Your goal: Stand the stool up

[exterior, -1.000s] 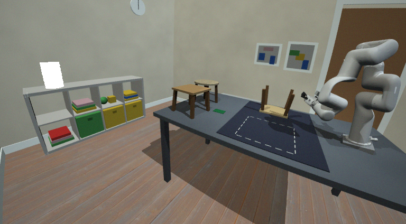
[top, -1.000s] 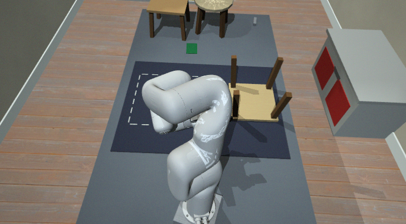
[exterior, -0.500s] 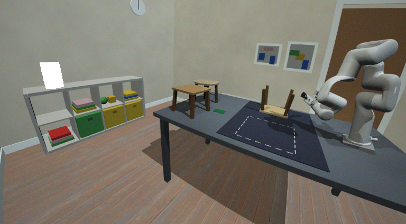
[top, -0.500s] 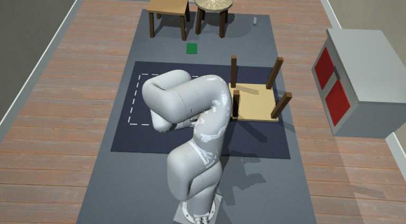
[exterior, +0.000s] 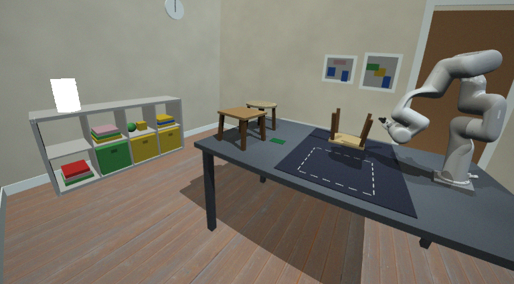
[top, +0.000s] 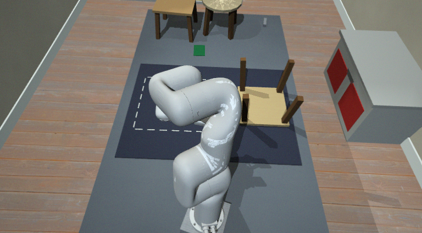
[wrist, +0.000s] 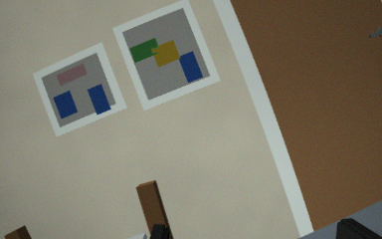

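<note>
Stool point(top: 266, 107) point(exterior: 347, 139) point(wrist: 150, 201) was seen inverted, legs up | located right of gripper point(exterior: 383, 120) point(wrist: 256, 231) | jaws were spread wide, nothing gripped

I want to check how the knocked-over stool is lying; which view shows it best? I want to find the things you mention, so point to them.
The top view: all four legs of the knocked-over stool point(top: 264, 107) point(exterior: 347, 139) point(wrist: 151, 204) point up from its seat. The exterior view shows it smaller, from the side; the wrist view, only leg ends.

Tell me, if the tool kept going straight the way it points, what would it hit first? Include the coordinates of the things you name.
Probably a leg of the upturned stool point(top: 266, 107) point(exterior: 345, 139) point(wrist: 151, 201), caught by one side of the tool point(exterior: 381, 119) point(wrist: 253, 233); depth is unclear, so it might just miss.
</note>
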{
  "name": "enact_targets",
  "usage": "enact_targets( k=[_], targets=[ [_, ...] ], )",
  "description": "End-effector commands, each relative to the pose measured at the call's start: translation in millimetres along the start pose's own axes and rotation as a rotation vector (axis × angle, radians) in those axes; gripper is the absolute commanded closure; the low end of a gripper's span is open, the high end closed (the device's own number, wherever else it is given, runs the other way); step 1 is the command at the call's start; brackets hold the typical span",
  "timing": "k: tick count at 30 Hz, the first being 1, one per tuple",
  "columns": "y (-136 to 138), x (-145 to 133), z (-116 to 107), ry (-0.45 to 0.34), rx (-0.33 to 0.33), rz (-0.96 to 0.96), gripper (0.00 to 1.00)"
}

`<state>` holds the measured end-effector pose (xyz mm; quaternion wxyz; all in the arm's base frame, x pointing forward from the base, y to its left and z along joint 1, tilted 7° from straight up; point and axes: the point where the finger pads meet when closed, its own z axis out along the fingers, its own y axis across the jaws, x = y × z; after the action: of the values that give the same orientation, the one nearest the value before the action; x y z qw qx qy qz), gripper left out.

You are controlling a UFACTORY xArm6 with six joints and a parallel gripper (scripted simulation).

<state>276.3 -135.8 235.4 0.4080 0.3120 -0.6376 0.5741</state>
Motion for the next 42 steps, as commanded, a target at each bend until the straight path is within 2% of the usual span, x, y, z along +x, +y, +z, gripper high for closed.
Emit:
enact_targets(
  k=[1, 4, 6, 9, 18, 20, 21, 23, 25, 28, 29, 30, 31, 32, 33, 35, 36, 37, 38, 40, 41, 42],
  targets=[
    [-1, -11, -14, -0.079, -0.236, 0.131, 0.0],
    [-5, -16, -22, -0.117, -0.335, 0.19, 0.0],
    [-5, -16, -22, -0.117, -0.335, 0.19, 0.0],
    [-14, -23, -38, -0.178, -0.492, 0.289, 0.0],
    [-45, -32, -72, -0.294, -0.769, 0.474, 0.0],
    [-64, -34, -87, -0.331, -0.843, 0.529, 0.0],
    [-64, -34, -87, -0.343, -0.877, 0.55, 0.0],
    [-64, -34, -87, -0.343, -0.877, 0.55, 0.0],
    [-86, -33, -102, -0.398, -0.997, 0.636, 0.0],
    [-112, -29, -117, -0.443, -1.081, 0.699, 0.0],
    [-112, -29, -117, -0.455, -1.111, 0.719, 0.0],
    [-127, -26, -124, -0.475, -1.145, 0.746, 0.0],
    [-127, -26, -124, -0.484, -1.167, 0.76, 0.0],
    [-141, -22, -130, -0.508, -1.21, 0.794, 0.0],
    [-141, -22, -130, -0.513, -1.222, 0.802, 0.0],
    [-172, -11, -143, -0.561, -1.301, 0.864, 0.0],
    [-172, -11, -143, -0.574, -1.331, 0.883, 0.0],
    [-189, -5, -148, -0.595, -1.362, 0.908, 0.0],
    [-189, -5, -148, -0.605, -1.384, 0.923, 0.0],
    [-189, -5, -148, -0.605, -1.384, 0.923, 0.0],
    [-204, 1, -150, -0.629, -1.434, 0.965, 0.0],
    [-209, -3, -136, -0.587, -1.473, 1.026, 0.0]
  ],
)
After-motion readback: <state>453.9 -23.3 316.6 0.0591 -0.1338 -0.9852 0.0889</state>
